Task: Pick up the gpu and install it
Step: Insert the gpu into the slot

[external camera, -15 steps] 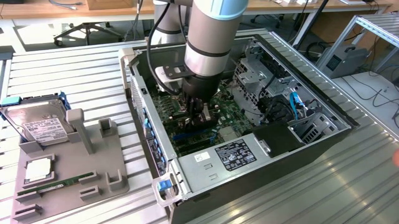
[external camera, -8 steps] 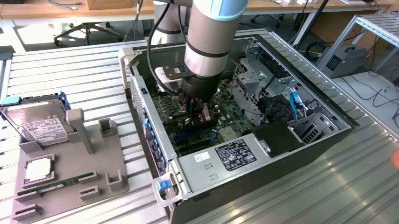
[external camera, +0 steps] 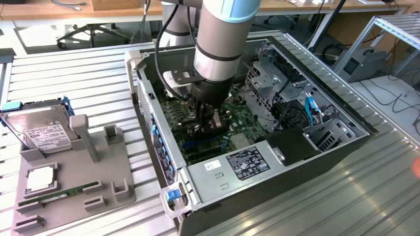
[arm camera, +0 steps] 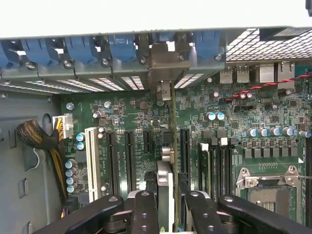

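One arm: a single silver-and-black robot arm (external camera: 220, 44) reaches down into the open computer case (external camera: 341, 142).
Grey holders, exterior view's left: one grey fixture tray (external camera: 72, 191) on the slatted table (external camera: 78, 73).
Hard drives: one, silver with a white label (external camera: 41, 132), at the far end of the tray.
Chips: one pale square chip (external camera: 41, 179) in the tray's middle.
Memory sticks: one narrow green stick (external camera: 59, 192) at the tray's near end.
Gripper: one gripper (arm camera: 166, 209) low over the green motherboard (arm camera: 141, 117).
Jaws: partly closed, the two black fingers (arm camera: 144, 214) clamped on either side of the gpu.
Gpu: one card (arm camera: 165, 180), held edge-on between the fingers, standing upright over the motherboard, its pale bracket (arm camera: 165, 63) up against the case's rear slot wall.
Blue slot clips: six along that rear wall (arm camera: 122, 46).
Expansion slots: one white slot (arm camera: 91, 163) and several black ones beside the card.
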Robot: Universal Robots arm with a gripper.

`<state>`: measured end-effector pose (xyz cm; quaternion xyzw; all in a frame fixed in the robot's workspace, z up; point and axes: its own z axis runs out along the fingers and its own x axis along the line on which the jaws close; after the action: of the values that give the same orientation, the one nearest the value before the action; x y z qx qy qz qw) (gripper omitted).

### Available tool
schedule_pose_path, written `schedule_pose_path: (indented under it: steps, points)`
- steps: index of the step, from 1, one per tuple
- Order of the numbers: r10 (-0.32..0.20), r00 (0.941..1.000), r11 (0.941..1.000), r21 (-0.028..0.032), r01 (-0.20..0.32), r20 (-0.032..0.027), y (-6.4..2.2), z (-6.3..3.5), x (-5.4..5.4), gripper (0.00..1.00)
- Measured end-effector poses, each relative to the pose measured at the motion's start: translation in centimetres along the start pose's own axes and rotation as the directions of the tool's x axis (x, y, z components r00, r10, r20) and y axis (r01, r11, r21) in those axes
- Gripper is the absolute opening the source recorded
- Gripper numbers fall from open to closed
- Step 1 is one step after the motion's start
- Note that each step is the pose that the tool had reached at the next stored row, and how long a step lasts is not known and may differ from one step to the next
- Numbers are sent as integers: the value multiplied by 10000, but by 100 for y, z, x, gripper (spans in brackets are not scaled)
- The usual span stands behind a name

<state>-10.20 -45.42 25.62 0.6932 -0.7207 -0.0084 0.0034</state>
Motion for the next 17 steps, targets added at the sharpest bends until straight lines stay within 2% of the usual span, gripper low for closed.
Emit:
schedule_pose_path:
  steps: [4, 13, 14, 15, 17]
  points:
    - [1, 10000, 10000, -8, -1, -17, 1, 15, 3, 27]
    - [1, 10000, 10000, -4, -1, -12, 0, 19, 1, 27]
    - [1, 10000, 10000, -3, -1, -20, 0, 20, 1, 27]
    - [4, 10000, 10000, -2, -4, -66, 1, 19, -1, 27]
    - [3, 9999, 10000, 0, -3, -120, 1, 20, -7, 27]
